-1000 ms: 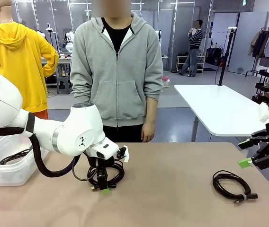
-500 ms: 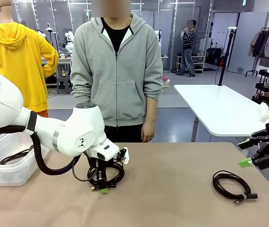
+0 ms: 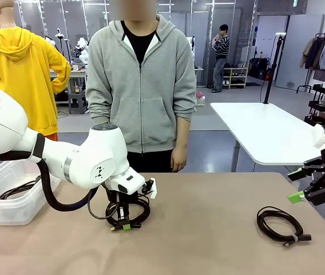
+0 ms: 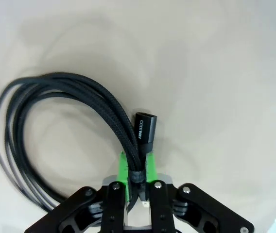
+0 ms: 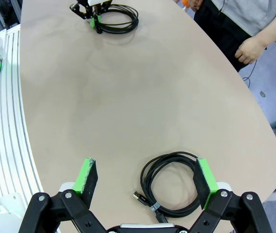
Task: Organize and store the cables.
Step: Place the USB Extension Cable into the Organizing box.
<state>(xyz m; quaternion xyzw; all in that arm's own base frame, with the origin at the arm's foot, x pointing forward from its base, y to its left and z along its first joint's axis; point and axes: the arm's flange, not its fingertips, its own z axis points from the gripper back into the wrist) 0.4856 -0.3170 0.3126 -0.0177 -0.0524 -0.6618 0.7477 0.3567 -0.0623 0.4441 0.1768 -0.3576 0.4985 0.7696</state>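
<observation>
A clear bin (image 3: 5, 209) holding a coiled cable (image 3: 16, 189) sits left of the left hand (image 3: 125, 225). That hand is clamped on a black cable coil (image 4: 87, 92) at the surface (image 3: 208, 229). Far right, the right hand (image 3: 296, 184) hovers with fingers apart, and a second coil (image 3: 291, 235) lies on the surface beneath it.

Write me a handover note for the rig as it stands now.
Left gripper: shut on a cable coil, left of the table middle.
Right gripper: open, hovering by the second coil at the table's right end, not touching it.
Done: one cable lies in the bin at far left.
To do: bin the held coil, then the second one.
</observation>
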